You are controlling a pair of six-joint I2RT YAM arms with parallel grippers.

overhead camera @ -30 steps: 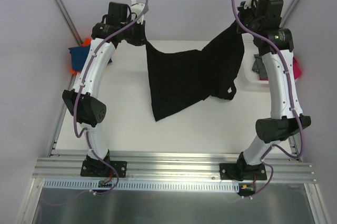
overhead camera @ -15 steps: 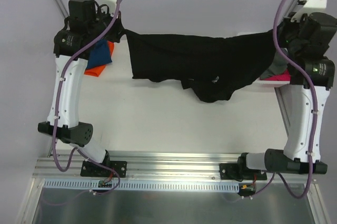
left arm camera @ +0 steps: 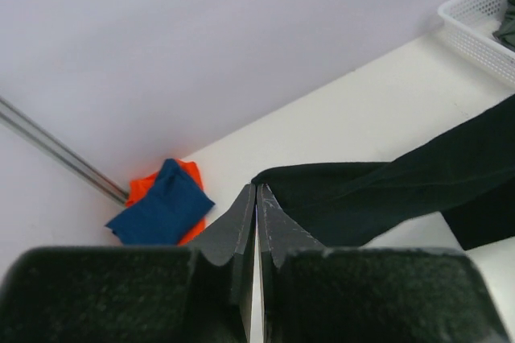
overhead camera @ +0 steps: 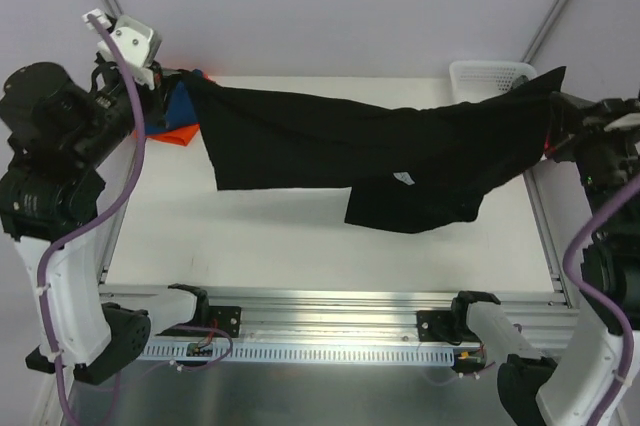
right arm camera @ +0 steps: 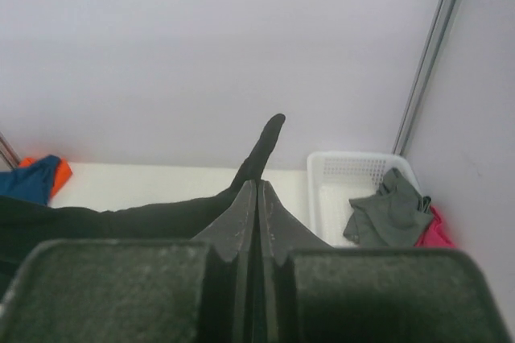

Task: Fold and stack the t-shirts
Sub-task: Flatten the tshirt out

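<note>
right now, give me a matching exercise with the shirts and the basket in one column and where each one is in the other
Things:
1. black t-shirt
2. blue t-shirt
3. orange t-shirt
4. white basket

Places:
a. far right corner of the table
b. far left, lying on the orange one
c. stretched between the left tool and the right tool, both shut on it
d. far left, under the blue one

Pairs: 1-c, 2-b, 3-d, 4-a
</note>
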